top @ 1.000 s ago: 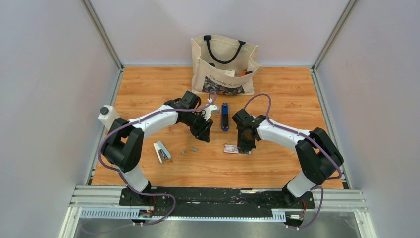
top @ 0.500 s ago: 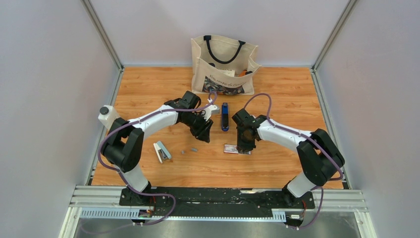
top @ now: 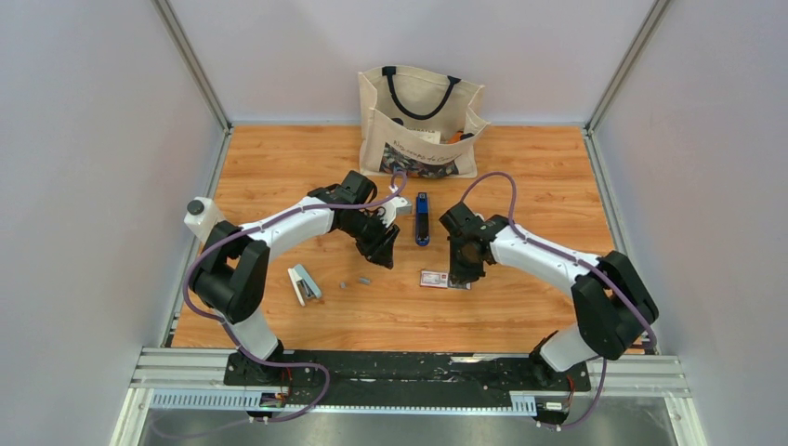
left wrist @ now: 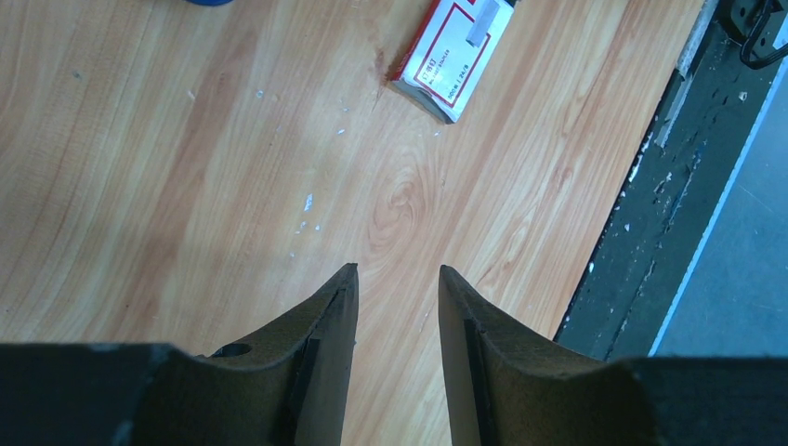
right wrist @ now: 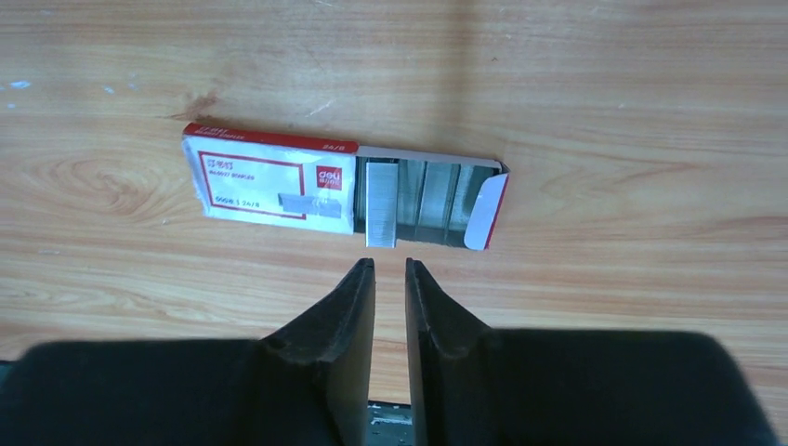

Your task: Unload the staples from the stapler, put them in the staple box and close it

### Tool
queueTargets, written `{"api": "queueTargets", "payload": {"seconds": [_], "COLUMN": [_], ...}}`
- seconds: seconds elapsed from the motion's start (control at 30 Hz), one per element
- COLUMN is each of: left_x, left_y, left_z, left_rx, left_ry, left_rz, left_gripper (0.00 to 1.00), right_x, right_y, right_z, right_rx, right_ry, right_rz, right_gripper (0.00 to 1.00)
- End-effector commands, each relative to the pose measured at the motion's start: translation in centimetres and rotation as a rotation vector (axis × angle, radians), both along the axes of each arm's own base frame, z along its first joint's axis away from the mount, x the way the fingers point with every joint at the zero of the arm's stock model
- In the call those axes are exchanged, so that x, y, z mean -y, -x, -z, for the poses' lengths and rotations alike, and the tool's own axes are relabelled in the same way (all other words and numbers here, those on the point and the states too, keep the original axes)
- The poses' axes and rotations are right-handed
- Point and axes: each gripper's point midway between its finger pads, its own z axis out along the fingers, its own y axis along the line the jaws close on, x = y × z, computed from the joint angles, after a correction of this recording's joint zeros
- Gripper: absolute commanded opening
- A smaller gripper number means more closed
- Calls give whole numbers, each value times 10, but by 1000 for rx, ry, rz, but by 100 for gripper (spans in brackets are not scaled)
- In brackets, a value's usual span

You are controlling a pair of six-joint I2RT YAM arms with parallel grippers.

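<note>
We judge the staple strip (right wrist: 381, 216), just ahead of our right pincer (right wrist: 389, 269), light, brittle, slippery: pinch its long sides. That pincer and the left pincer (left wrist: 394, 279) stand apart, empty.

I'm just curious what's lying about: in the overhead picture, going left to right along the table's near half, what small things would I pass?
White stapler-like tool → loose grey staples → red-and-white box.

Orange-brown wood-grain tabletop (top: 279, 167), evenly lit. Plain pale grey wall panels (top: 93, 139) enclose three sides; aluminium posts (top: 193, 65) at far corners; aluminium rail (top: 641, 376) along near edge.
</note>
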Motion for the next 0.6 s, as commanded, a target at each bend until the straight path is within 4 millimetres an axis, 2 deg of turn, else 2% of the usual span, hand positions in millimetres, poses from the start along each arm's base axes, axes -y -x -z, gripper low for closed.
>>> {"api": "queueTargets", "payload": {"seconds": [0.0,0.07,0.17,0.33,0.57], "left_x": [6,7,6,6,6], "left_y": [-3,-2,-3,-3,-4], "left_z": [-25,-25,-23,-23,-23], "left_rx": [69,66,65,65,64], "left_ry": [59,59,55,52,47], "left_rz": [42,41,41,42,41], "left_gripper": [46,46,46,46,46], "right_x": [-5,-5,-8,-15,-17], "right_y": [-12,-10,-1,12,18], "right_z": [-38,-37,-26,-16,-9], "right_rx": [108,103,66,24,2], "right_ry": [-41,-44,-71,-131,-148], "right_rz": [-25,-33,-55,-89,-107], "right_gripper": [18,11,0,0,0]}}
